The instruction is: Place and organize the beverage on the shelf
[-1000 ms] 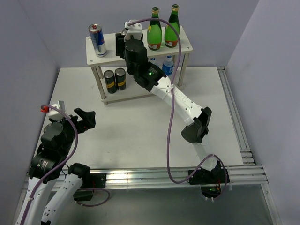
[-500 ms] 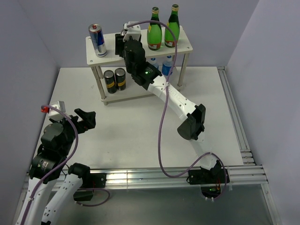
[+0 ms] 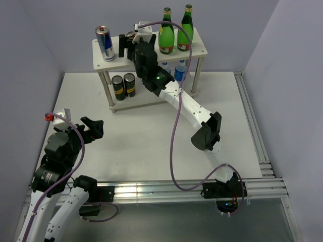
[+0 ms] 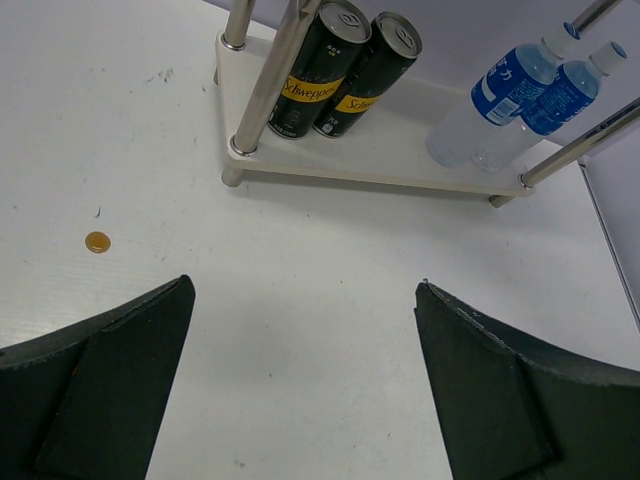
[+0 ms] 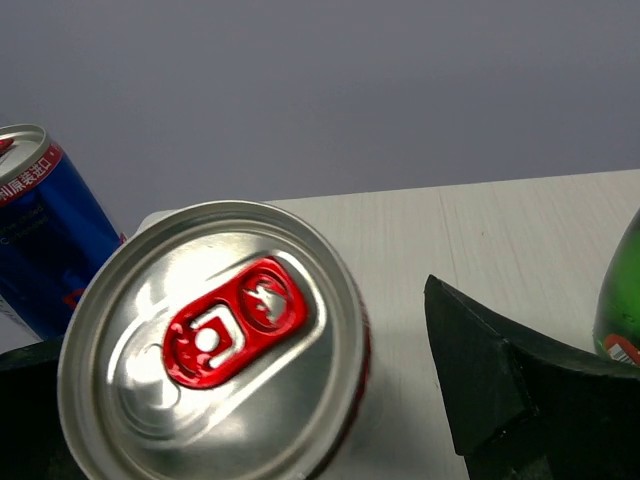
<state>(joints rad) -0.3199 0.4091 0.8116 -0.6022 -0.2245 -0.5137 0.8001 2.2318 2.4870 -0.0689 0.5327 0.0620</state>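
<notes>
The left claw hung wide open and empty over the table, well apart from the shelf. On the top board a blue can stood upright at the left end. Just beside it stood a second can, with the right claw straddling it from the front — jaws spread, the right finger plainly clear of the can wall, the left one too far out of frame to judge. Further right stood two green bottles. On the lower board were two black cans at the left and two water bottles at the right.

The danger lay in the retreat. If the claw drew back sideways or at a tilt, a finger would likely clip the second can and knock it into its neighbour. The cable looped past the bottles — any tug could topple one.
</notes>
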